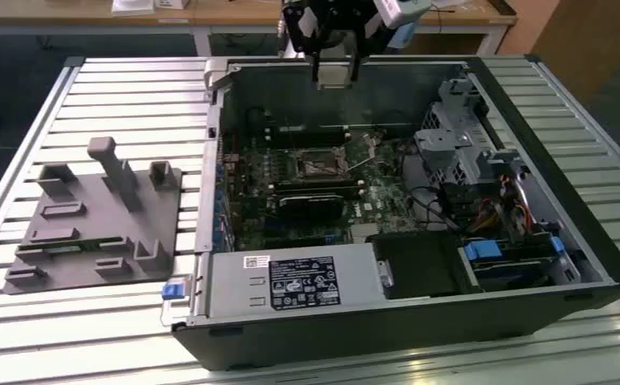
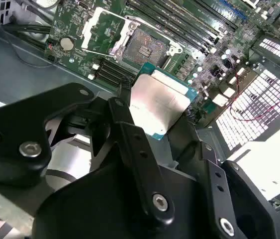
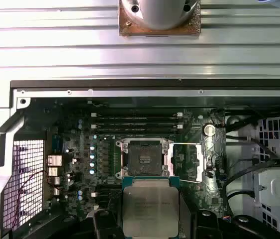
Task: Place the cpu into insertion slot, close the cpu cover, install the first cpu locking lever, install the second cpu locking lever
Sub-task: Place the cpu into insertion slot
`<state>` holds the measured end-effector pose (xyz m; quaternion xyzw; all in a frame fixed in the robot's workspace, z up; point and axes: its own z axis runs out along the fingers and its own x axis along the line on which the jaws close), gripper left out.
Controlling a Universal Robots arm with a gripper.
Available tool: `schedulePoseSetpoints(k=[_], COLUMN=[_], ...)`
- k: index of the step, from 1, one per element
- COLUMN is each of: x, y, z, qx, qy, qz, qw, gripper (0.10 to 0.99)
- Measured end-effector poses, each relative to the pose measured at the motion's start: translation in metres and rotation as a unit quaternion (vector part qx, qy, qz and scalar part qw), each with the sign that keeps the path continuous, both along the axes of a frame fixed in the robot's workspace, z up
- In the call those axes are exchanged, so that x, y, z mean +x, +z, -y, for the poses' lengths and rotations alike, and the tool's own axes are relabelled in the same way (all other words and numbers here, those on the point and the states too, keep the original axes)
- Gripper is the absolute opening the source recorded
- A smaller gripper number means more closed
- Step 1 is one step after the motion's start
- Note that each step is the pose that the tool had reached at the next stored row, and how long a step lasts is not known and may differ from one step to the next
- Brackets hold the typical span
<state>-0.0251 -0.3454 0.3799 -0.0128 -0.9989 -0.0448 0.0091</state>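
Observation:
My gripper [image 1: 334, 74] hangs over the far edge of the open computer case [image 1: 598, 265], shut on the cpu [image 2: 159, 99], a flat square chip with a dull grey metal top [image 3: 149, 205]. Black fingers [image 2: 125, 119] clamp it on two opposite edges. The insertion slot [image 3: 144, 157] lies bare on the green motherboard, dark in the middle with a silvery rim [image 2: 145, 46], [image 1: 315, 165]. The cpu is above it and offset toward the case wall, not touching. The cpu cover [image 3: 193, 162] stands swung open beside the slot [image 2: 102, 31].
A black card [image 1: 310, 200] sits just in front of the slot in the exterior view. The power supply [image 1: 288, 281], drive cage [image 1: 459, 136] and loose cables [image 1: 486, 215] crowd the case. A grey fixture [image 1: 95, 212] stands on the slatted table [image 1: 127, 88] at the exterior view's left.

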Motion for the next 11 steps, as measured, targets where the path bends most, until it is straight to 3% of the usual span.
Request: schedulePoseSetpoints(k=[6, 11], x=[0.0, 0.0], y=[0.0, -0.0003], z=[0.0, 0.0], qx=[0.0, -0.0003], qy=[-0.006, -0.043], qz=[0.0, 0.0], qw=[1.0, 0.9991], gripper=[0.541, 0.541])
